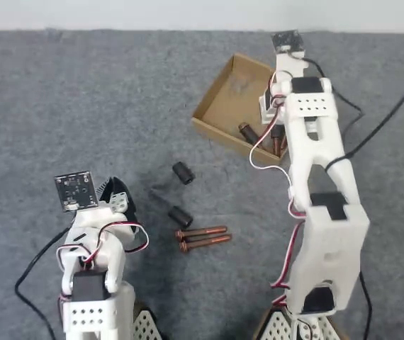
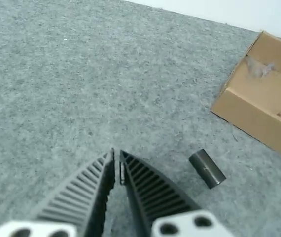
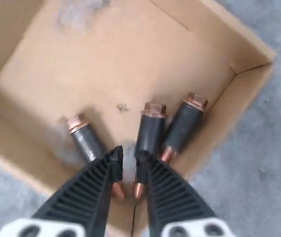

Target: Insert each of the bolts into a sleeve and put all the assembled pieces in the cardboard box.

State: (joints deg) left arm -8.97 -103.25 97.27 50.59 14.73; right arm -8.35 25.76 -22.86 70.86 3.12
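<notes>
Two black sleeves lie loose on the grey carpet, one (image 1: 182,173) farther off and one (image 1: 180,214) nearer. Beside the nearer sleeve lie two copper bolts (image 1: 202,232) (image 1: 205,243), side by side. My left gripper (image 2: 117,155) (image 1: 119,193) is shut and empty, low over the carpet to the left of the sleeves, with one sleeve (image 2: 207,169) ahead of it. My right gripper (image 3: 128,157) hangs slightly open over the cardboard box (image 3: 130,64) (image 1: 216,133). Three bolts in sleeves (image 3: 85,140) (image 3: 150,131) (image 3: 185,126) lie on the box floor beneath it.
The right arm (image 1: 315,134) stretches over the box's right side and hides part of it. Cables trail from both arms. Open carpet spreads to the left and behind the left gripper. A white wall edge runs along the back.
</notes>
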